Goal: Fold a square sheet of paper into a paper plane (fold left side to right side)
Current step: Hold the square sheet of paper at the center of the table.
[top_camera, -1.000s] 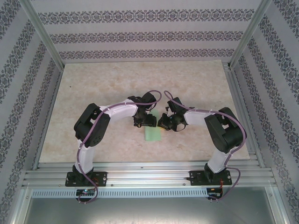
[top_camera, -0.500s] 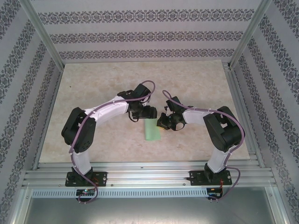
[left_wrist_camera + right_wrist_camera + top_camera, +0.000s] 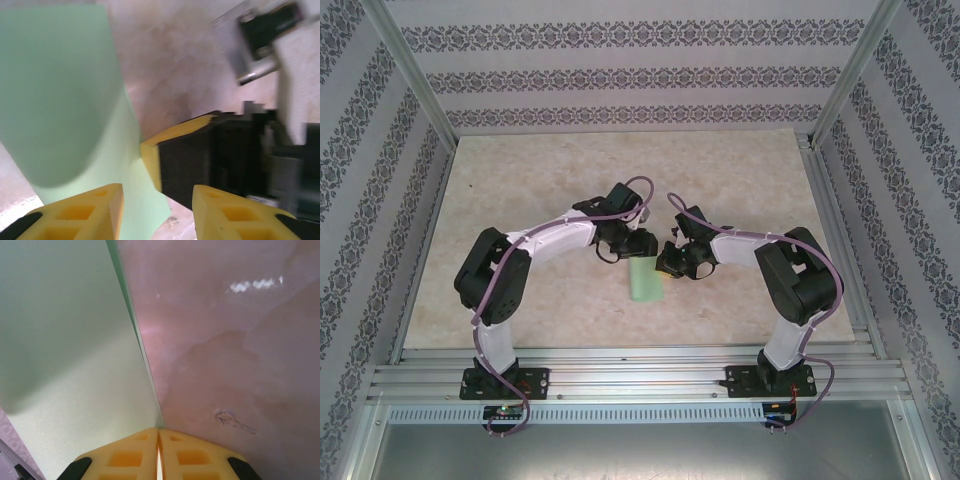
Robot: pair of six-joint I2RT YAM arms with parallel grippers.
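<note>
Both at green paper [image 3: 646,283]: left jaws parted, right jaws closed at its edge.

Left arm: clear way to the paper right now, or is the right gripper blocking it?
Probably yes. The left gripper hangs open over the far end of the paper, paper showing below it. The right gripper sits shut at the paper's right edge, close but not between.

Beige marbled tabletop [image 3: 520,200], patterned wallpaper walls [image 3: 620,80], aluminium frame rails [image 3: 640,378] along the near edge
</note>
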